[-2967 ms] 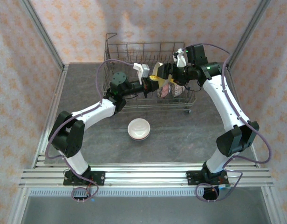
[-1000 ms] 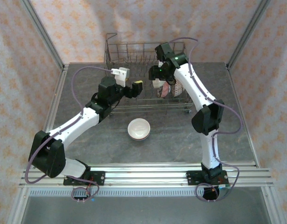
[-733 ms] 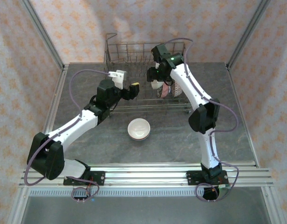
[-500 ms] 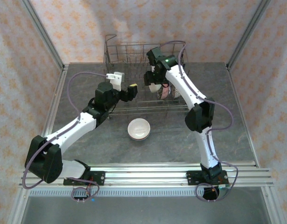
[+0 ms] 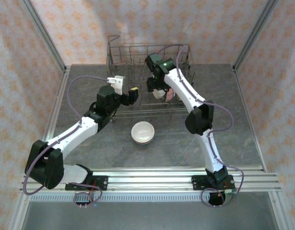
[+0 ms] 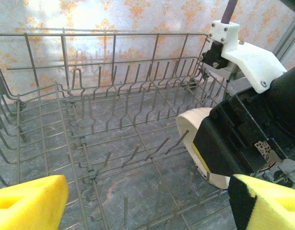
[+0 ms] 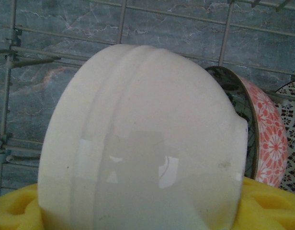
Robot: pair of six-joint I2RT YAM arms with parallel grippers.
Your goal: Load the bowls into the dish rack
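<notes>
My right pincer was clamped on the cream-pink bowl inside the dish rack, just beside a patterned bowl. My left pincer stood apart at the rack's near side. The white bowl sat on the desk.

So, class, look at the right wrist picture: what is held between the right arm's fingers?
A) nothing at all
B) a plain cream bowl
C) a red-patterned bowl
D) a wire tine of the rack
B: the cream bowl sits between the yellow right fingers, while the red-patterned bowl stands behind it among the wires of the dish rack.
</notes>
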